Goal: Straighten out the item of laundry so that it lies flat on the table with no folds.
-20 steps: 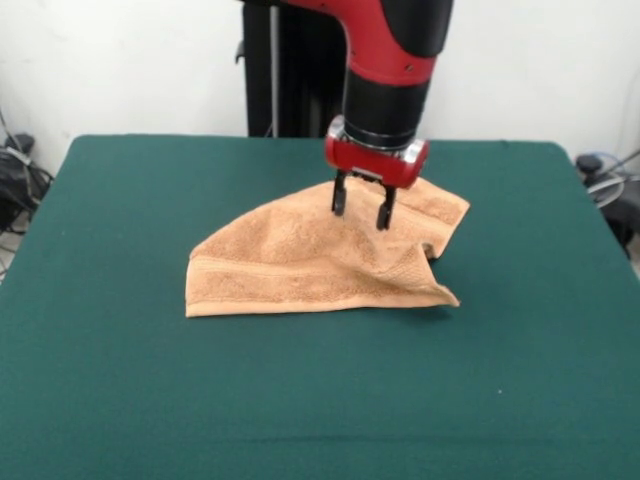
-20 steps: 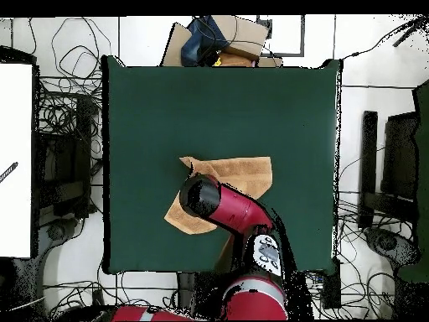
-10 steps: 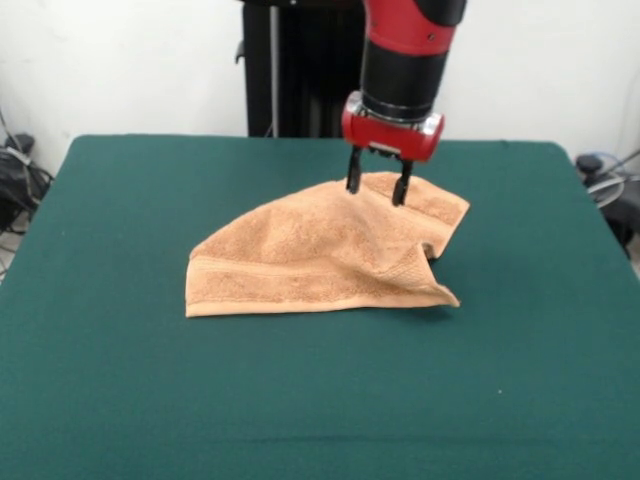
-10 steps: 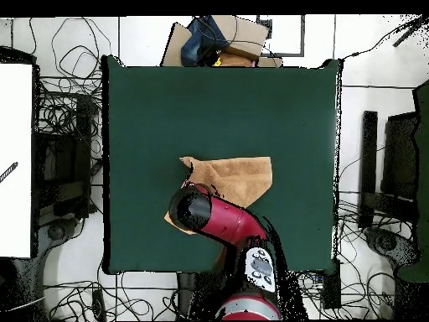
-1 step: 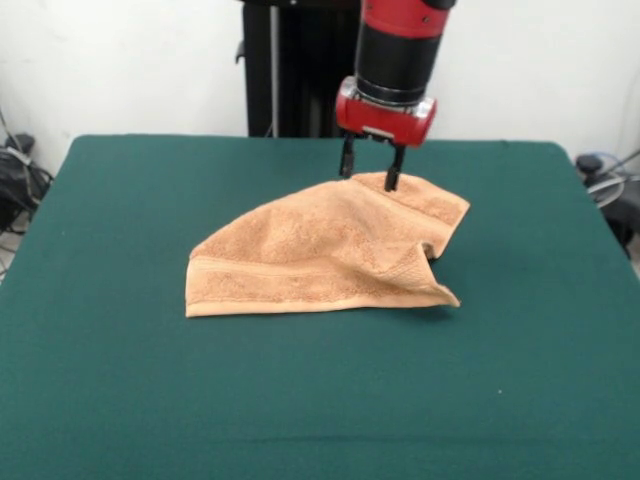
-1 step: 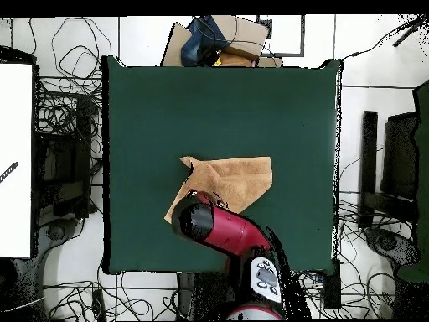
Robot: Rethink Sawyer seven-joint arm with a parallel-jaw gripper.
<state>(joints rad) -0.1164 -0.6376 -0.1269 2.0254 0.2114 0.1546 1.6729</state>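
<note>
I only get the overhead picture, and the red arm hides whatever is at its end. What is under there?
Observer: A gripper, its jaws spread open and holding nothing.
Operator: Where is it on the towel?
Observer: In the front view its tips are at the far edge of the towel. I cannot tell whether they touch it.
Operator: Does the towel lie flat?
Observer: No. It humps up in the middle, and the front view shows one side corner folded into a pucker with a dark gap beneath.

Towel [image 5: 320, 260] lies rumpled and folded mid-bench [image 5: 120, 400] (right corner curled under). End effector [image 5: 368, 168] hangs at its far edge, fingers apart, empty.
</note>
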